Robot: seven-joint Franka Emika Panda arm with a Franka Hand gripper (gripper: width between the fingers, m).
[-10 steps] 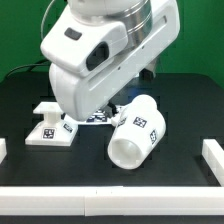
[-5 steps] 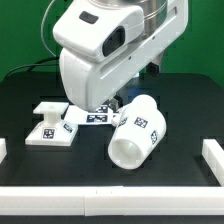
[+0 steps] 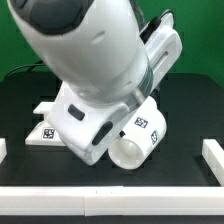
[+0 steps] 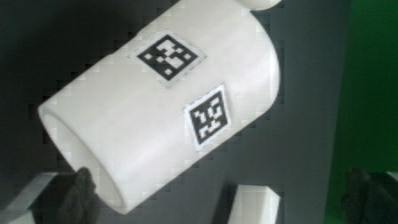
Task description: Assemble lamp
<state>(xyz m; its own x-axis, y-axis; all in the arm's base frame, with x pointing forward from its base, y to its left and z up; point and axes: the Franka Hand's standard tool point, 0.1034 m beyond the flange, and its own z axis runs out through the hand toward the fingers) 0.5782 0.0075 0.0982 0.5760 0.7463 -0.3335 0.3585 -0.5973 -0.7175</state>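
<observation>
Exterior view: shade (image 3: 143, 136) lies on its side, lower right of centre. Base (image 3: 43, 131) sits at left. Gripper (image 4: 222, 198) fingers spread wide.

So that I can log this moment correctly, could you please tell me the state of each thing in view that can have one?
Lamp shade: lying on its side on the table, not gripped.
Lamp base: sitting flat on the table, partly hidden by the arm.
Jaws: open, spread wide, holding nothing.
</observation>
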